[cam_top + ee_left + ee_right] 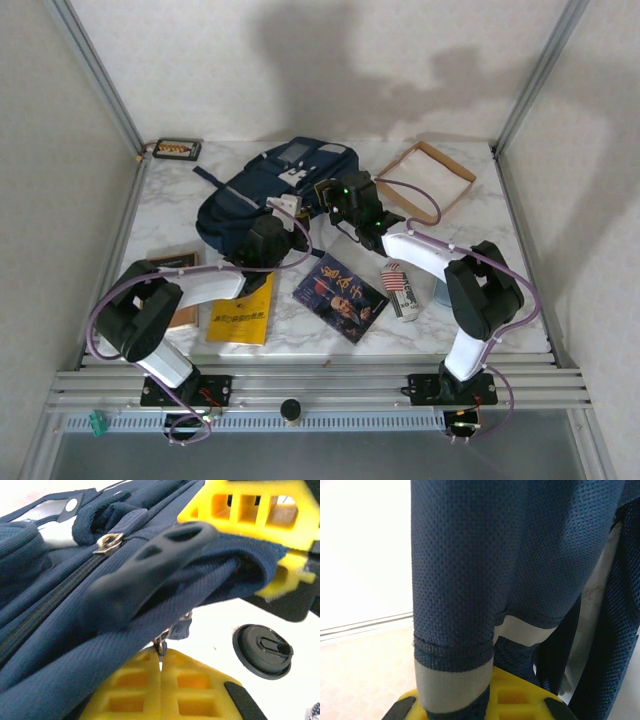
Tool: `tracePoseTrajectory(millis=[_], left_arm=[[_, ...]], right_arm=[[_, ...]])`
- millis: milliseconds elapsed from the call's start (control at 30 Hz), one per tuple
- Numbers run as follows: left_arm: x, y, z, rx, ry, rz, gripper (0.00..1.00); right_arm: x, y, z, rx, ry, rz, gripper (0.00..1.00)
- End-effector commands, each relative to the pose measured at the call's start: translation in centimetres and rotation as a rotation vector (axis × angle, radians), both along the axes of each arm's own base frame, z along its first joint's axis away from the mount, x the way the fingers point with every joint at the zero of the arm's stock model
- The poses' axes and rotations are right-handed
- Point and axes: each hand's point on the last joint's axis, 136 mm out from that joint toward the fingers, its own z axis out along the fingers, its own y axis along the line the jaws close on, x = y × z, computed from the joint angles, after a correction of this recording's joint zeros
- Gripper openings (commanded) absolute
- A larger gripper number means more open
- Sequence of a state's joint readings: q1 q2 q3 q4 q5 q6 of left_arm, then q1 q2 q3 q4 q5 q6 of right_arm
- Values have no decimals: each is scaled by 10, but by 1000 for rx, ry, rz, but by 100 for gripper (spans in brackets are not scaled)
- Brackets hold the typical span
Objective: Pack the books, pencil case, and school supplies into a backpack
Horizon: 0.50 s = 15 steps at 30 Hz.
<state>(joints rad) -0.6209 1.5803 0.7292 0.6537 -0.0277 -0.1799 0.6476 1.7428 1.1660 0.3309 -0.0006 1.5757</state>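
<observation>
Jaws closed on both sides: left gripper pinches the backpack near frame centre, while right gripper clamps its upper-right fabric.

Cannot read print on dark blue book. Cannot see most of brown book beneath left arm. Cannot resolve black pull tab, blurred up close.

The marble table carries backpack, books, tray and can.

Backpack: matt navy woven cloth, fine mesh texture. Zip pull: shiny metal. Left gripper fingers: smooth yellow plastic. Tabletop: marble-look, faint sheen.
</observation>
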Motion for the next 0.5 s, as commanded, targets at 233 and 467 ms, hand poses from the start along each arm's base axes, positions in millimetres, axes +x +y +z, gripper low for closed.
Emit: tracePoseTrajectory(millis=[233,467], left_arm=[[-16,28,-4,19,26,2,0],[-30,24,-12,-1,61,-49,0]], right_arm=[[5,-10,57,92,-134,-4,0],[7,-9,60,85,-141,4,0]])
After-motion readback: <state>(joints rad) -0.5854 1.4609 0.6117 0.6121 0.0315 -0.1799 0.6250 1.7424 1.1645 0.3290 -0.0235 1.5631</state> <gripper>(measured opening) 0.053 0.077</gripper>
